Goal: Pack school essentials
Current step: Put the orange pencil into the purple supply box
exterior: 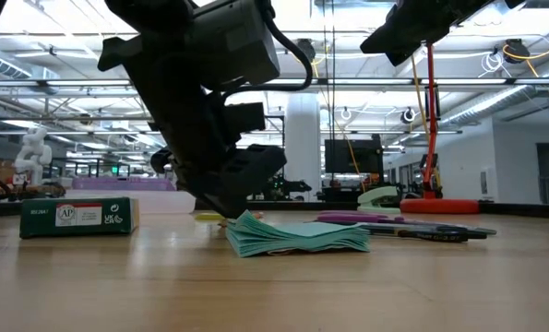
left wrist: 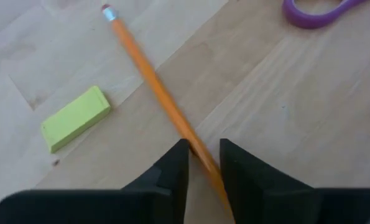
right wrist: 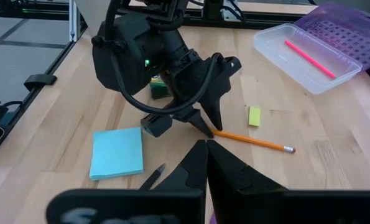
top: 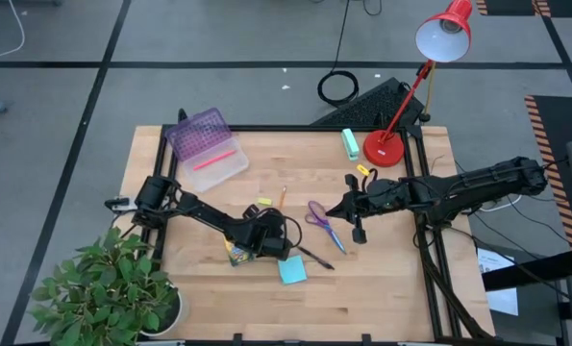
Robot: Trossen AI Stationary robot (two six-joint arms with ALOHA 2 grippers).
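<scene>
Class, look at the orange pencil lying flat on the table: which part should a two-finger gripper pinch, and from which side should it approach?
Pinch the orange pencil across its thin shaft, coming straight down from above with the fingers astride it. It lies flat, so only its sides are free. The left gripper already straddles the end away from the eraser tip, clear of the yellow eraser.

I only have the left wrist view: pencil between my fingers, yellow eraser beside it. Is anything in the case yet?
Observer: Yes. The pink pen lies in the clear case, whose lid is open.
Operator: Where is the right hand?
Observer: The right hand is shut and raised off the table by the purple scissors, pointing toward the left hand.
Operator: Anything close to my hand that I can't see?
Observer: The blue sticky-note pad lies flat on the table right beside it.
</scene>
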